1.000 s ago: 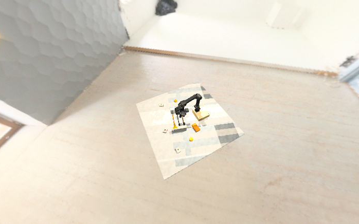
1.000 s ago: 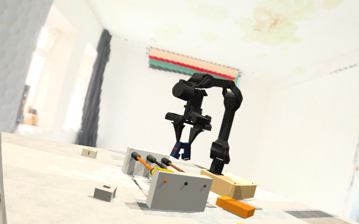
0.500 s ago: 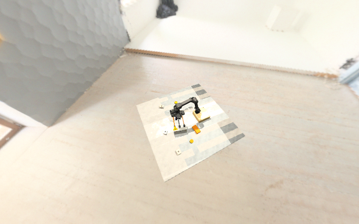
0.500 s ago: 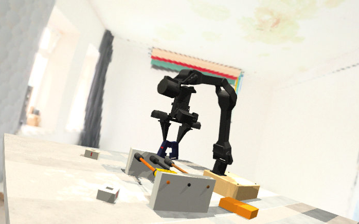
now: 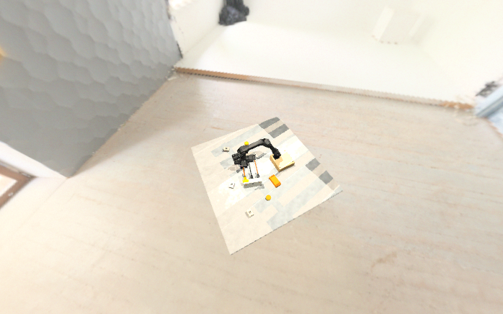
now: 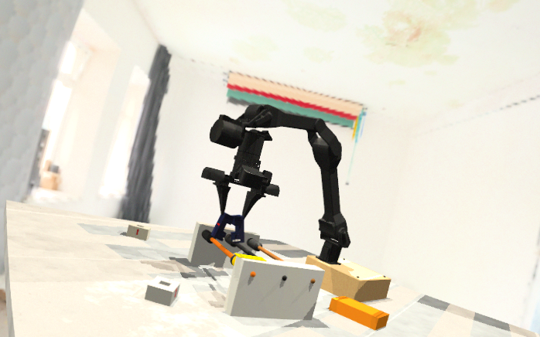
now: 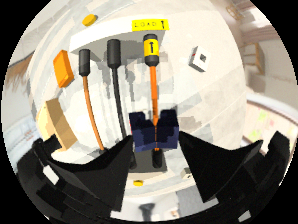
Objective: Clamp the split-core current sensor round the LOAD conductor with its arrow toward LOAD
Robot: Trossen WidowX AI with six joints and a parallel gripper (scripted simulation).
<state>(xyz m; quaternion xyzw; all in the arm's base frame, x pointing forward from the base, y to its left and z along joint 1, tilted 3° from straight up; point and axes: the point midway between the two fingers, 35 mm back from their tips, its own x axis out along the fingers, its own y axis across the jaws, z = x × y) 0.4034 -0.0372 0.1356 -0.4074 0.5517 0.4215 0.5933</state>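
In the wrist view, the dark navy open-ended sensor (image 6: 230, 226) (image 7: 155, 131) hides part of the bright orange LOAD conductor (image 6: 221, 247) (image 7: 153, 90) beneath it, and the sensor's arrow is hard to make out. The top view shows the sensor too poorly to tell its shape. The yellow LOAD label (image 7: 150, 24) reads clearly from the wrist; the exterior view instead shows a small red mark on the sensor's side. The black tapered fingers (image 6: 233, 215) pinch the sensor from both sides, its opening facing down between their tips. Below the fingers runs the LOAD conductor, seemingly in line with the opening, though whether the two touch is unclear. The black cable (image 7: 118, 95) lies just beside them.
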